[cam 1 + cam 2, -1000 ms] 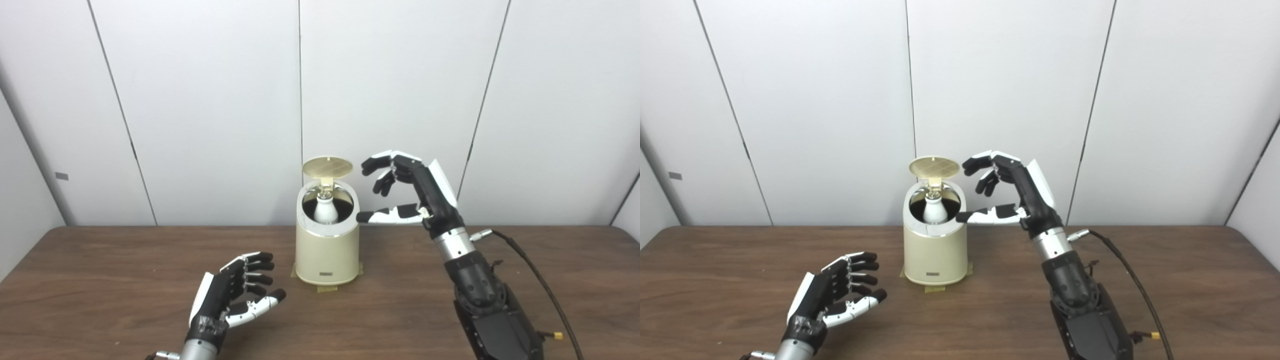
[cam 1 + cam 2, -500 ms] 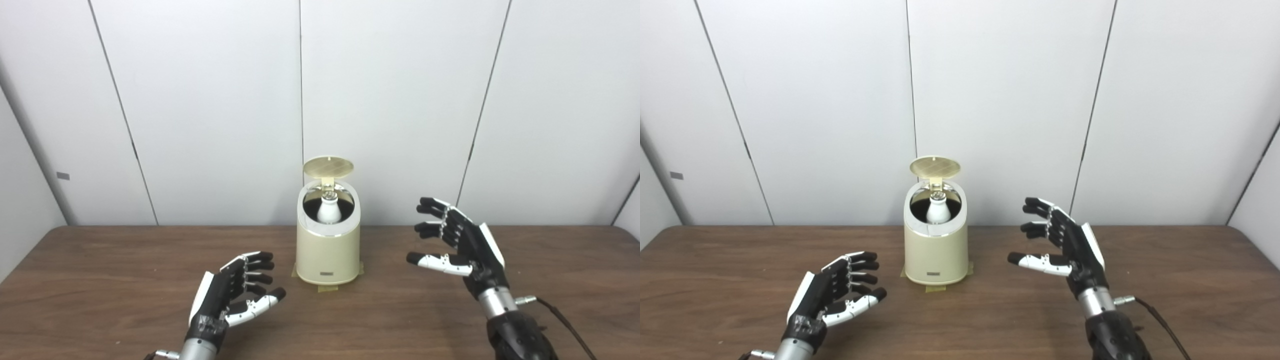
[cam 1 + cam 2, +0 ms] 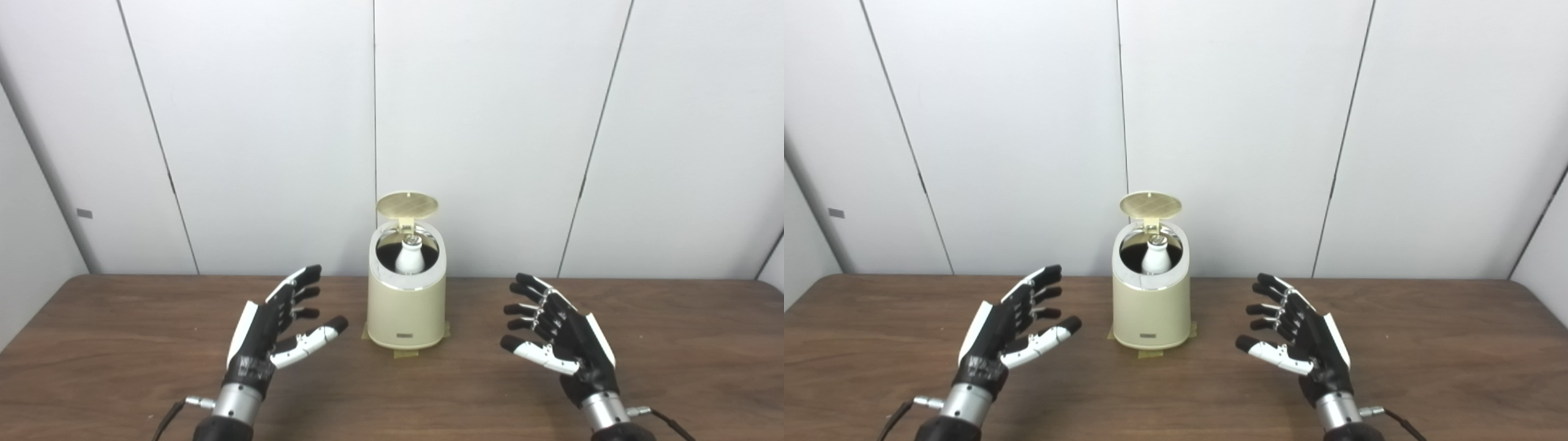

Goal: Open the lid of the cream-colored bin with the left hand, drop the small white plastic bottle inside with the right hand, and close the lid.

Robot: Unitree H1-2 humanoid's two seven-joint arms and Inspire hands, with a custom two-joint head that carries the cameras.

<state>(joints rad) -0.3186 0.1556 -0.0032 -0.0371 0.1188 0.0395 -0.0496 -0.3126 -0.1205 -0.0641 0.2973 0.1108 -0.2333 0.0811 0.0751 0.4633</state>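
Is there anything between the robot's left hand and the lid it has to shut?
Nothing visible. The left hand is open, low beside the bin, with only bare table between them. The lid stands up, bottle inside.

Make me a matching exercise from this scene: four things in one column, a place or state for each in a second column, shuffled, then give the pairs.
Things:
1. lid
2. small white bottle
3. left hand
4. right hand

Places or states:
A. open, holding nothing, to the right of the bin
B. upright inside the bin
C. flipped up at the back of the bin
D. open, holding nothing, to the left of the bin

Pairs: 1-C, 2-B, 3-D, 4-A
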